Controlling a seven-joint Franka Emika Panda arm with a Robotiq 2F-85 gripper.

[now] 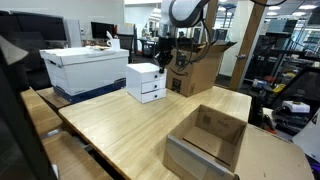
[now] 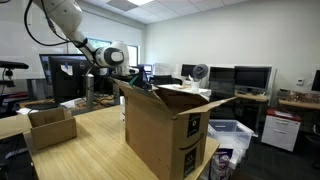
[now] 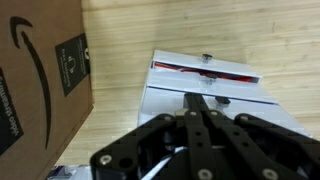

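The wrist view shows the tool [image 3: 197,100] pressed together on nothing, above the white drawer unit [image 3: 210,85], with the tall carton [image 3: 40,70] at 9 o'clock. In an exterior view the unit stands on the counter [image 1: 110,125] beside a large white box [image 1: 85,68]. In an exterior view the carton [image 2: 165,130] fills the foreground and the unit cannot be made out.

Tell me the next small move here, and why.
Probably open the fingers first. In the wrist view the gripper is shut and hangs over the white drawer unit, beside the cardboard box; shut fingers cannot take hold of it.
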